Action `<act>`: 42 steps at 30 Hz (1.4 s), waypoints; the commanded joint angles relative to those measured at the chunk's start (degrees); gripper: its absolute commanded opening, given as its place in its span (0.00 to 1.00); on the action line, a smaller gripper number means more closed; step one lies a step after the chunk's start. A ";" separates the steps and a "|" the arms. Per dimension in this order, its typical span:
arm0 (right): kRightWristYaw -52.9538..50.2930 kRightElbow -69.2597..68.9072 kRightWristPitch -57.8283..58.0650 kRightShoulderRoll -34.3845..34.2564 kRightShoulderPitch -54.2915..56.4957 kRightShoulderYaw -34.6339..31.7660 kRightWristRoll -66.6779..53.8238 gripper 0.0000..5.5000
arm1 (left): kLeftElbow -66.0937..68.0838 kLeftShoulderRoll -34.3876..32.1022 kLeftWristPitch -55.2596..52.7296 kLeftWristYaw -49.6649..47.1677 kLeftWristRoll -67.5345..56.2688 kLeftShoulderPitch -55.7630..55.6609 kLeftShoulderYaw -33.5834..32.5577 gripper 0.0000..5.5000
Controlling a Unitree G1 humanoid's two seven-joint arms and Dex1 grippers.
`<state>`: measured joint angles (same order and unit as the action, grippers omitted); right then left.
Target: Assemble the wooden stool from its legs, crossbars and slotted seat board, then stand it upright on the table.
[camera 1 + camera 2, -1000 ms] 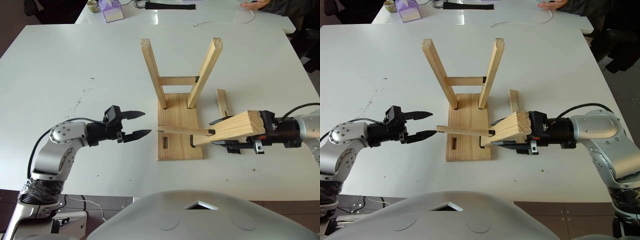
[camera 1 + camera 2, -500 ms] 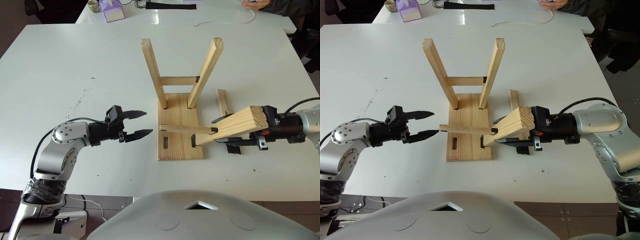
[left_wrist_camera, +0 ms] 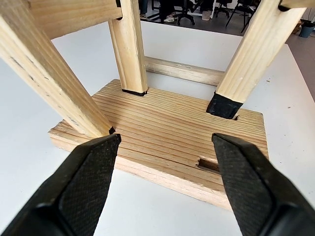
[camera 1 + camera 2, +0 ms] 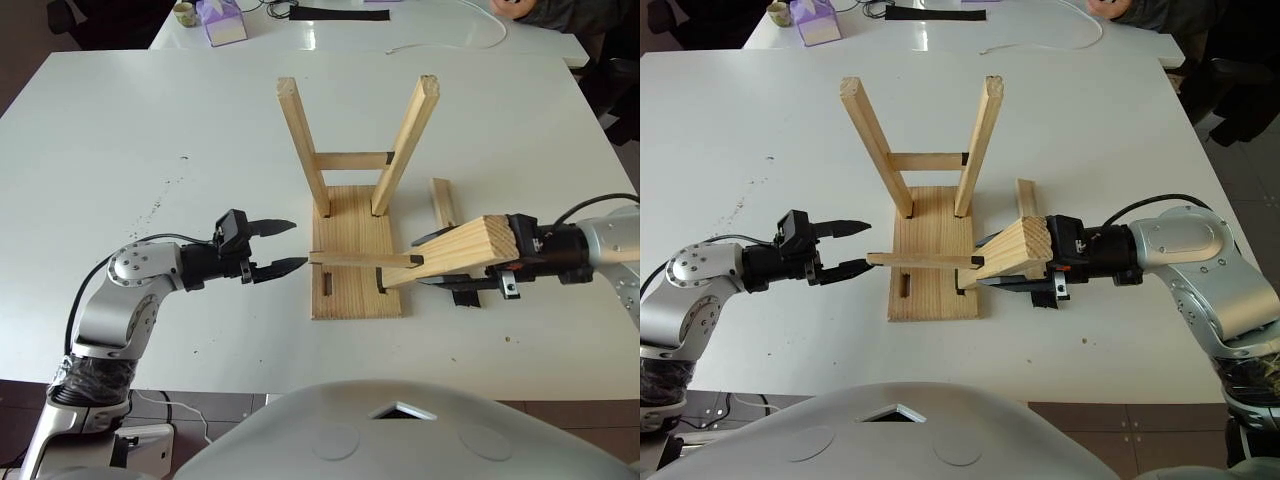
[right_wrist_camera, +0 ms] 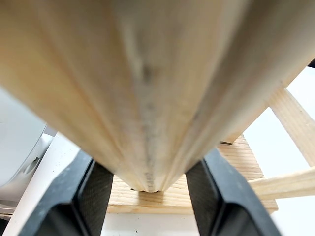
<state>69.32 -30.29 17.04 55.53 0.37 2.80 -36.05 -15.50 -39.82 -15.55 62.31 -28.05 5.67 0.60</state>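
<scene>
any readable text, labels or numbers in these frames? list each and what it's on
Nothing legible.
Seat board, standing legs, crossbar and held leg: bare wood, no print.
Purple box on the far table: any print too small to read.

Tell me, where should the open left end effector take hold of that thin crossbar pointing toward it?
Probably near its free end, coming from the robot's left. The crossbar lies roughly level and points at the left end effector, which is open. Its other end is fixed in the leg that the right end effector clamps.
</scene>
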 commanded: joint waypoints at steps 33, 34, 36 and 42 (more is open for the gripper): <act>-0.24 8.36 0.84 2.29 0.16 10.56 12.21 0.37 | 0.31 2.96 1.19 -5.88 2.51 1.55 1.45 0.62; -0.09 9.10 -0.44 2.53 0.38 11.49 13.82 0.37 | 0.58 2.89 1.09 -5.73 2.40 0.98 1.49 0.62; -0.01 9.74 -2.14 2.94 0.50 12.67 15.51 0.37 | 1.12 2.76 1.16 -5.58 2.25 0.27 1.42 0.62; -0.43 10.69 -5.28 4.49 0.01 14.73 18.35 0.37 | 1.64 2.73 1.39 -5.69 2.33 -0.17 1.55 0.62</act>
<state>70.01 -24.14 10.49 56.65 4.06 11.05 -33.19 -14.47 -36.88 -14.49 56.42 -27.04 7.03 1.97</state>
